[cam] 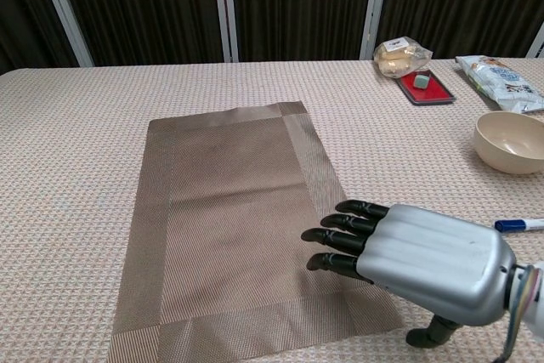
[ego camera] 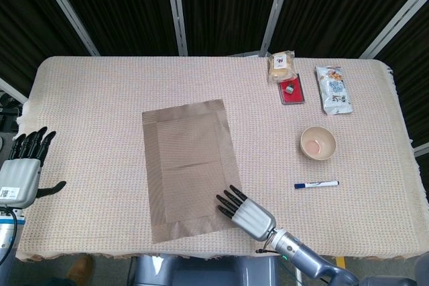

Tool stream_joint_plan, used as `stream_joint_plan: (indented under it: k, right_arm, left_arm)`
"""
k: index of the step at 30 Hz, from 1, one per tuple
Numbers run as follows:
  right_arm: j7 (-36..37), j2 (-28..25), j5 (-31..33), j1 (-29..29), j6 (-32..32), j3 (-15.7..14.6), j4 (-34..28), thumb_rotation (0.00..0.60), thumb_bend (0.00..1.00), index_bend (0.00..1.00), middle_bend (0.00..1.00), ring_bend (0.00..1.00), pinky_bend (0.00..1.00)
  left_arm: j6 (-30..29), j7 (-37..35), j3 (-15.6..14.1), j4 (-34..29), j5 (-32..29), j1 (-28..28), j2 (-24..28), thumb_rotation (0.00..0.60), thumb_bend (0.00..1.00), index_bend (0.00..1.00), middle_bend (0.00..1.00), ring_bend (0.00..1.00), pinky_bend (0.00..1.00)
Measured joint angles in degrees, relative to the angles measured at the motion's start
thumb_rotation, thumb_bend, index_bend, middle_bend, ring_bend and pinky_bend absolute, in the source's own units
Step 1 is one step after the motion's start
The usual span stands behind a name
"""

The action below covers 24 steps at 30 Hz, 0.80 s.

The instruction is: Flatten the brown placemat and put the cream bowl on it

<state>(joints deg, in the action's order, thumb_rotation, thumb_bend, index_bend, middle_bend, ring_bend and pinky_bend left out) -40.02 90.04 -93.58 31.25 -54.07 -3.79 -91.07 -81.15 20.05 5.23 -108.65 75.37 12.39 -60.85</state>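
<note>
1. The brown placemat [cam: 238, 235] lies spread on the woven cream tablecloth [cam: 76, 142], with a faint crease across its middle.
2. The right hand [cam: 408, 248], palm down with dark fingers [cam: 340, 240] extended, is over the mat's corner at 5 o'clock.
3. The cream bowl [cam: 510, 141] stands upright off the mat at 2 o'clock, with a blue marker [cam: 520, 225] near its front.
4. At 1 o'clock sit a red tray [cam: 427, 87] holding a small green block [cam: 422, 80], a bagged pastry [cam: 399, 54] and a snack packet [cam: 501, 71].
</note>
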Motion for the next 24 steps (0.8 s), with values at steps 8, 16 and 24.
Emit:
stream_joint_plan:
  k: [8, 16, 24]
  right_arm:
    - [-0.32, 2.21, 1.38, 0.87, 0.51, 1.37, 1.64, 0.600, 0.00, 0.14, 0.00, 0.00, 0.00]
    - [-0.39, 2.65, 1.53, 1.46, -0.07, 1.84, 1.30, 0.600, 0.00, 0.16, 0.00, 0.00, 0.00]
    - [0.81, 2.35, 1.59, 2.04, -0.96, 2.69, 0.86, 0.600, 0.00, 0.17, 0.00, 0.00, 0.00]
  left_arm:
    - [0.13, 0.00, 0.07, 0.08, -0.07, -0.01, -0.03, 0.600, 0.00, 0.00, 0.00, 0.00, 0.00]
    - [0.21, -0.16, 0.14, 0.13, -0.19, -0.05, 0.04, 0.600, 0.00, 0.00, 0.00, 0.00, 0.00]
    - [0.34, -0.08, 0.09, 0.06, -0.04, -0.02, -0.04, 0.600, 0.00, 0.00, 0.00, 0.00, 0.00]
